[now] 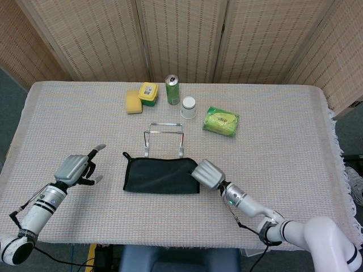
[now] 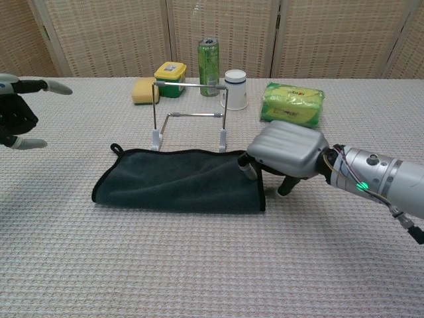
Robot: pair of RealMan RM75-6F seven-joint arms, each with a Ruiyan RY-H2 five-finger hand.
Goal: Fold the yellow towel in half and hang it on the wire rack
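A dark towel (image 1: 161, 175) (image 2: 179, 182) lies flat, folded to a long rectangle, just in front of the wire rack (image 1: 164, 136) (image 2: 189, 116). No yellow towel shows. My right hand (image 1: 207, 174) (image 2: 286, 149) sits palm down over the towel's right edge. One fingertip rests on its far right corner and the thumb stands on the table beside it. The towel is not lifted. My left hand (image 1: 74, 168) (image 2: 16, 119) hovers well left of the towel, fingers spread, holding nothing.
Behind the rack stand a green can (image 1: 172, 89), a white cup (image 1: 188, 106), a yellow sponge (image 1: 133, 102) and a small yellow container (image 1: 148, 92). A green packet (image 1: 221, 120) lies at the back right. A woven cloth covers the table (image 1: 283, 170).
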